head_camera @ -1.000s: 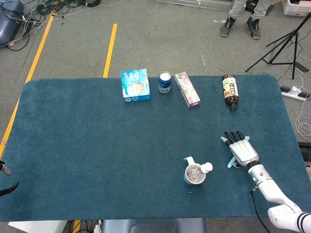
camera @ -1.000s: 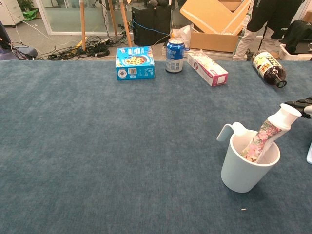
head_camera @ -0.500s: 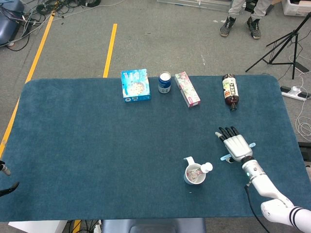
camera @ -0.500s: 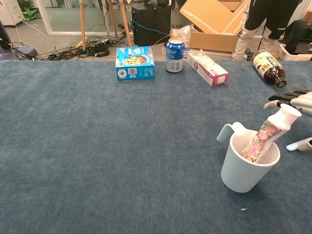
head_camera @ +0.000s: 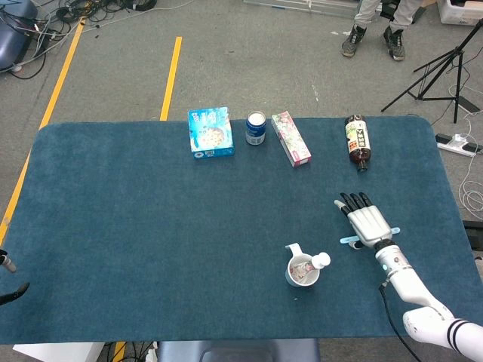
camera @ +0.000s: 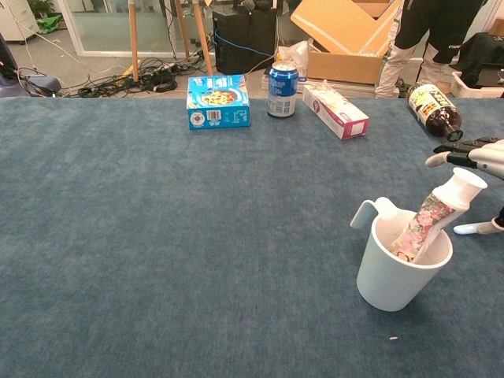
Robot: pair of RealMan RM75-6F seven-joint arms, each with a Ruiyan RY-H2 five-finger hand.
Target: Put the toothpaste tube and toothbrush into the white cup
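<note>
Toothbrush [head_camera: 369, 237] mostly hidden under flat, spread right hand [head_camera: 369, 224]; grip unclear.

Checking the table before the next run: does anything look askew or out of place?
The dark bottle lies on its side near the far right edge, while the can beside the boxes stands upright. The toothpaste tube leans in the white cup, cap over the rim. Nothing looks spilled.

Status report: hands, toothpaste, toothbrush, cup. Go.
Right hand flat over toothbrush, no grip visible. Left hand barely in view. Toothpaste tube leaning in white cup. Toothbrush on table, nothing blocking cup.
</note>
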